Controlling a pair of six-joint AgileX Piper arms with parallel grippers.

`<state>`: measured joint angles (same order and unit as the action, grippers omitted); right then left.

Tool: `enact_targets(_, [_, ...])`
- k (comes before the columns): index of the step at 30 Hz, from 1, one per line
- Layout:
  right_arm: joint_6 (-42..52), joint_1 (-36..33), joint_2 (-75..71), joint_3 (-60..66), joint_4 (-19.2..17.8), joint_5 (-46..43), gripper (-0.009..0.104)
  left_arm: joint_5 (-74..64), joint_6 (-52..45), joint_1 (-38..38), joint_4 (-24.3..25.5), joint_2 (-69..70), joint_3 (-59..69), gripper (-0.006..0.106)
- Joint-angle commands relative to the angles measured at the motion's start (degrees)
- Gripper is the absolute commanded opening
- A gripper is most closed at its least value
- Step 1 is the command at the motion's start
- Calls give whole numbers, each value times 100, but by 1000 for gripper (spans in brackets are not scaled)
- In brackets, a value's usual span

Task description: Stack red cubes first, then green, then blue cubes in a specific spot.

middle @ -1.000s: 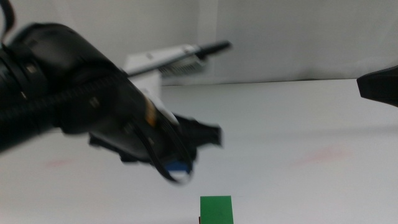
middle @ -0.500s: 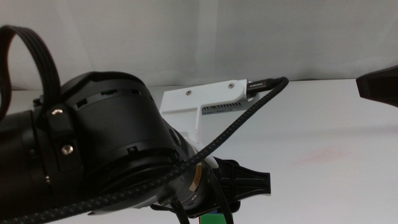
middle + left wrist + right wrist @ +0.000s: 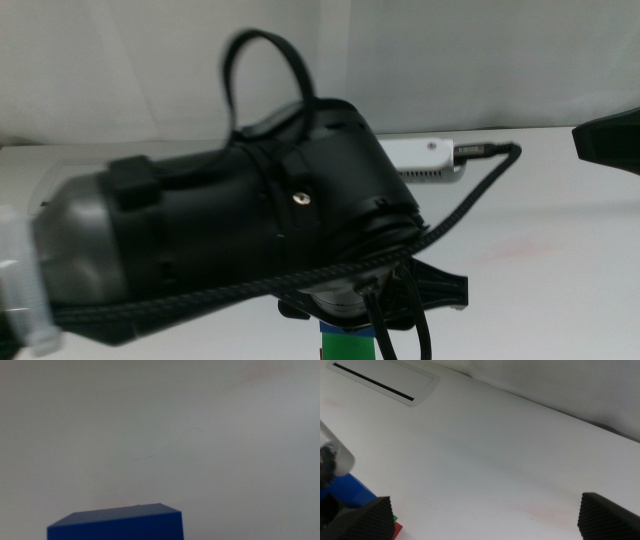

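Note:
The left arm fills the middle view, and its gripper (image 3: 352, 318) is down over the stack at the bottom edge. A strip of the blue cube (image 3: 338, 327) shows there, still held just above the green cube (image 3: 347, 348). The left wrist view shows only the blue cube (image 3: 117, 522) close up, with no jaws visible. From the right wrist view I see the blue cube (image 3: 350, 491) above slivers of the green cube (image 3: 394, 518) and the red cube (image 3: 399, 531). The right gripper (image 3: 485, 520) is open and hangs at the right (image 3: 610, 135), away from the stack.
The white table (image 3: 540, 240) spreads to the right of the stack, with a faint pink smudge on it. A white slotted plate (image 3: 385, 382) lies flat at the table's far side. The left arm's black cable (image 3: 470, 195) loops over the middle.
The left arm has swung right and down with the blue cube, from beside the green cube to just above it. The right gripper has not moved.

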<state>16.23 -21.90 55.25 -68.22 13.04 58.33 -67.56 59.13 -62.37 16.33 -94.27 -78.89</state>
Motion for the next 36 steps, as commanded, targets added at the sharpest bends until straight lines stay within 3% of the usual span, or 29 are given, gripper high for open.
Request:
enact_targets(1, [13,26,-19,-14,10,-2,102,-115,195,-36,44,-92,-66,-3])
enact_targets(18, [13,26,-19,-14,10,33,102,357,793,-36,-36,-105,319,-3])
enact_targets(36, [13,26,-19,-14,10,43,102,478,819,-36,-26,-384,369,-3])
